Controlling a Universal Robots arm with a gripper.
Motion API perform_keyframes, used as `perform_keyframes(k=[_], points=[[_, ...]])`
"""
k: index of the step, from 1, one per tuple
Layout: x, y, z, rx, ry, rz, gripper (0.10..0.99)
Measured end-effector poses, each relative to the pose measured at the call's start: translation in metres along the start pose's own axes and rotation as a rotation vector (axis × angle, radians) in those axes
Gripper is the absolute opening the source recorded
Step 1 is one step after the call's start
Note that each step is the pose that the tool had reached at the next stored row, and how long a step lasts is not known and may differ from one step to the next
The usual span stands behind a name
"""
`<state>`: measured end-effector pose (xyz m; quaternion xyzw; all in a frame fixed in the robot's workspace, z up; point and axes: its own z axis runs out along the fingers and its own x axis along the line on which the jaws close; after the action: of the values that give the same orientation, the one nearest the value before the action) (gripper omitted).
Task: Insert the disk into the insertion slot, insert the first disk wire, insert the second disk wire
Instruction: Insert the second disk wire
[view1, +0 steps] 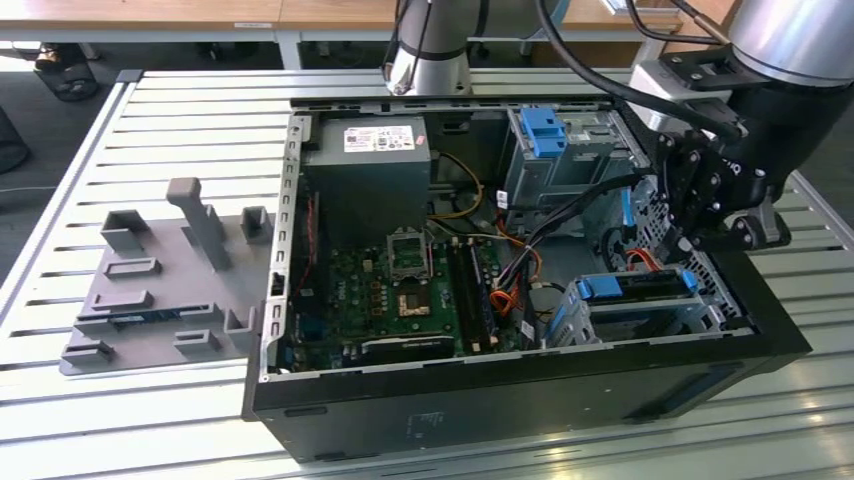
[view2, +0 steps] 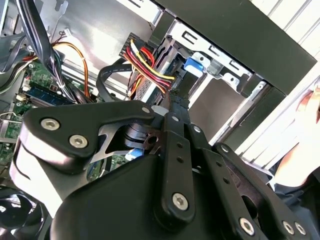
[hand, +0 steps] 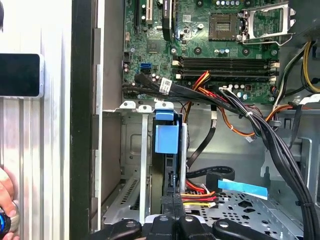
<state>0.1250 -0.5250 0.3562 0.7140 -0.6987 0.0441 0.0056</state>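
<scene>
The arm (view1: 787, 40) comes in from the exterior view's right and reaches down to the open computer case (view1: 534, 400), which lies on the slatted table (view1: 174, 110). The disk (view1: 630, 285) sits in the low metal cage (view1: 641, 322) in the corner of the case at the exterior view's right. From there only its blue frame and a strip of grey can be seen, because the rest is inside the cage. In the first wrist view the disk is seen edge-on, with its blue frame between the cage's pale rails. Its near end is dark and hard to read.

The pincer (view2: 176, 97) is clenched. In both wrist views its fingertips (hand: 168, 205) meet with only a thin seam between them, right at the end of the disk. A bundle of red and yellow wires (view2: 145, 57) ends just beside the tips. Whether the tips pinch its plug cannot be told, since the black parts merge. In the exterior view the tips are visible at the case's right edge, about level with the rim.

A flat blue cable (hand: 242, 187) lies on perforated metal near the disk. The taller bay (view1: 541, 130) with its blue tab stands farther back. A person's hand (hand: 5, 197), outside the case, is cut off by the frame edge.
</scene>
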Motion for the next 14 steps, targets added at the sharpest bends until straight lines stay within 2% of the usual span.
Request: perform_keyframes(k=[3, 9, 14], points=[[-0.0001, 0.0013, -0.0002, 0.000, -0.0010, 0.000, 0.106], [-0.0002, 0.0127, -0.0013, 0.000, -0.0038, 0.000, 0.106], [-0.0001, 0.0167, -0.0079, 0.000, -0.0081, 0.000, 0.106]])
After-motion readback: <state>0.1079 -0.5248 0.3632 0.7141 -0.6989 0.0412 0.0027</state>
